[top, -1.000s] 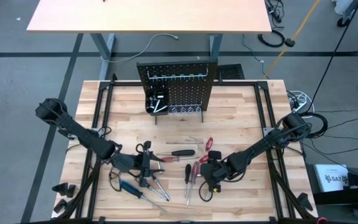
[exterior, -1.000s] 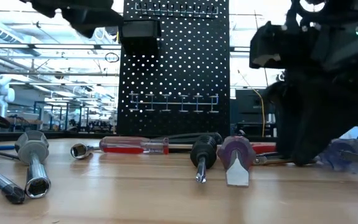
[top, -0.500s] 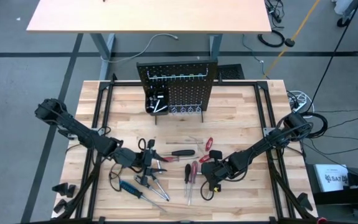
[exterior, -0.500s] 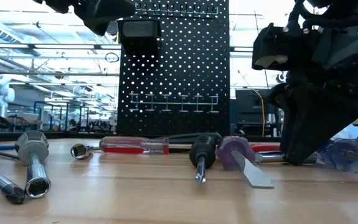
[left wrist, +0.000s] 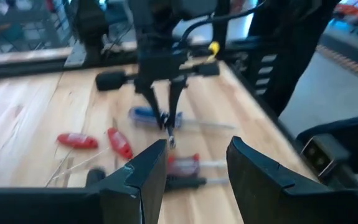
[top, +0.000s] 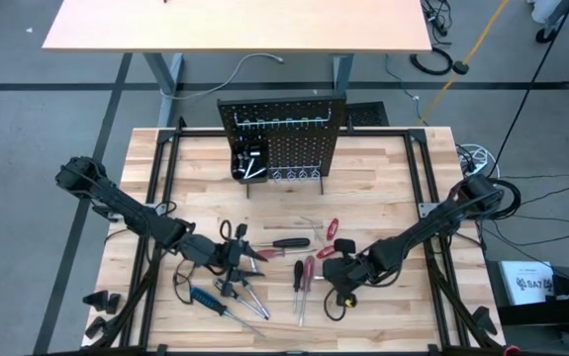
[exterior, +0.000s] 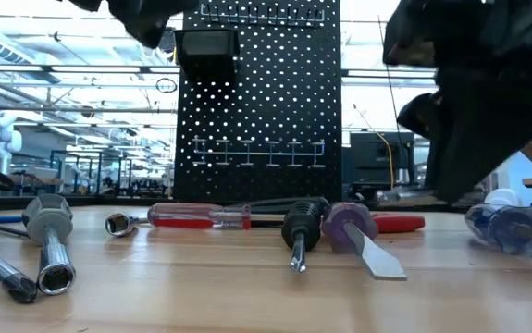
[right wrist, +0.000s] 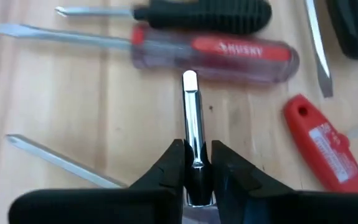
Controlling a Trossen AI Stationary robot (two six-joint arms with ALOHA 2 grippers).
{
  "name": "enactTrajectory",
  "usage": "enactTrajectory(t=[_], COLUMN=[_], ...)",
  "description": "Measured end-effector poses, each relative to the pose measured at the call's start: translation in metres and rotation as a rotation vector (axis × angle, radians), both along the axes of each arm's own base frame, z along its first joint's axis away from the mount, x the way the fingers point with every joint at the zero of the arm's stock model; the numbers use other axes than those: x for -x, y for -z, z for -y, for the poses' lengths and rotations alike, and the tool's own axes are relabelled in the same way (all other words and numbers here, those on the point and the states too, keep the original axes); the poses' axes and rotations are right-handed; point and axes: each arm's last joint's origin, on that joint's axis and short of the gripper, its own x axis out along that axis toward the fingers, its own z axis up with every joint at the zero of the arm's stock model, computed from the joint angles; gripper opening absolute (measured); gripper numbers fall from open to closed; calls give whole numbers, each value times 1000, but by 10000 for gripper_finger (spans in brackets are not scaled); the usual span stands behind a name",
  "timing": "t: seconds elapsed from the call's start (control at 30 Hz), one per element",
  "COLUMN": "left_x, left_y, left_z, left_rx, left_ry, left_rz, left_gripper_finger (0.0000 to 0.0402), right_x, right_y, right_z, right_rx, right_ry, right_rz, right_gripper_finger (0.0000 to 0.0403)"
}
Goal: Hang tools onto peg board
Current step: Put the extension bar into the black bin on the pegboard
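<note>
The black peg board (top: 282, 138) (exterior: 261, 102) stands upright at the table's far side, with a row of hooks and a small black bin (top: 246, 163). Tools lie flat mid-table: a red-handled screwdriver (top: 289, 242) (exterior: 201, 216), red T-handled hex keys, a blue-handled screwdriver (top: 208, 299) and nut drivers (exterior: 51, 240). My right gripper (top: 335, 280) (right wrist: 194, 163) is shut on a small silvery metal bar (right wrist: 191, 112), just right of the screwdrivers. My left gripper (top: 239, 259) (left wrist: 197, 177) hovers open above the tools on the left. My right gripper pinches the silvery bar between its two fingers near one end (right wrist: 193, 149). The bar runs along the fingers and sticks out past their tips. In the low view the bar (exterior: 404, 196) is lifted clear of the table.
Under the right gripper lie a black-handled screwdriver (right wrist: 210, 15), a red translucent-handled one (right wrist: 228, 53) and a hex key's red T-handle (right wrist: 322, 143). A flat-blade screwdriver (exterior: 367, 245) and a blue translucent one (exterior: 506, 227) lie near the near edge. Bare wood lies between the tools and the board.
My right gripper has closed and risen, lifting the silvery bar off the table. The flat-blade screwdriver's tip swung toward the table's right. My left gripper has moved slightly up and toward the table's right and far side.
</note>
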Motion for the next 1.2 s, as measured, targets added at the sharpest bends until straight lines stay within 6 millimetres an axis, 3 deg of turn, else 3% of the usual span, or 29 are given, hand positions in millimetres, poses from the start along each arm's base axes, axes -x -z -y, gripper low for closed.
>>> enactTrajectory(t=[0.23, 0.37, 0.47, 0.63, 0.97, 1.2], left_x=[-5, -10, -14, -24, -27, -27], left_y=[-2, 9, 19, 32, 37, 37], left_z=[5, 14, 23, 33, 33, 33], left_rx=[-44, -175, -305, -476, -425, -410], left_ry=[74, 127, 178, 222, 150, 145], left_rz=[81, 119, 166, 196, 152, 146], left_gripper_finger=[168, 168, 168, 168, 168, 168], right_x=[-9, -17, -24, -30, -20, -5], right_y=[-20, -31, -38, -44, -27, -15], right_z=[-3, -3, 0, 4, 13, 21], right_rx=[-25, -64, -103, -142, -61, 6], right_ry=[-46, -54, -38, -31, 26, 119], right_rz=[182, 294, 367, 421, 231, 43], right_gripper_finger=[44, 41, 2, 4, 17, 78])
